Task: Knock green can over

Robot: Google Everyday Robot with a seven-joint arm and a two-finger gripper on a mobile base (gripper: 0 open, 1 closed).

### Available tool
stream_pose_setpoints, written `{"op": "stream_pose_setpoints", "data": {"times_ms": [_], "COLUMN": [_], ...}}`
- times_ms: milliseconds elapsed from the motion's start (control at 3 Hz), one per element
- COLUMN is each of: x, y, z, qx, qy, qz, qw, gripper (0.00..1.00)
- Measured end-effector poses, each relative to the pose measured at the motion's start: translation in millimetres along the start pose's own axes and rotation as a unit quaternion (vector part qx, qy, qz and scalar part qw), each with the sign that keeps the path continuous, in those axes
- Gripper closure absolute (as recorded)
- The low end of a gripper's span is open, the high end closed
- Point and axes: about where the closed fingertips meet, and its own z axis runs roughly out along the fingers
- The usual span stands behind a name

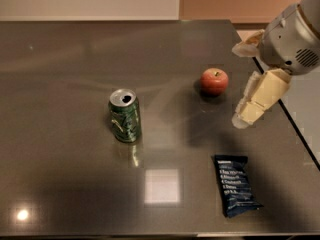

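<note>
Green can (125, 116) is standing upright on the table (65, 184), left of centre, so the knock-over is not yet made and the whole task is judged to be lying ahead. The table is showing as a broad, flat, dark grey slab whose glossy finish is mirroring lights as pale patches. The gripper (240, 84) is hanging over the table's right part, just right of the apple and well apart from the can. Its housing is appearing as smooth, rounded grey-white plastic with a small vent grille. Its two cream fingers (262, 96), blocky and matt, are standing spread apart and gripping nothing. A snack bar packet (235, 185) is lying flat near the front edge, right of centre: a dark blue oblong of crinkled wrapper with pale print. The can is presenting a dark green cylindrical metal wall with pale markings and a silver top with its mouth opened. A red apple (214, 81), round, smooth and faintly shiny, is resting between can and gripper, and is sitting lower than the can.
</note>
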Motion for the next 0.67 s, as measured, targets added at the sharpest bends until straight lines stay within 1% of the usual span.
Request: {"op": "stream_pose_setpoints", "data": {"times_ms": [333,667], "x": [-38,-75], "y": [3,9], "z": [28,61], "qx": [-0.010,-0.007], "qy": [-0.069,-0.127], "qz": [-0.010,-0.014], "qw": [0.9975,0.9918], "gripper": [0.00,0.00]}}
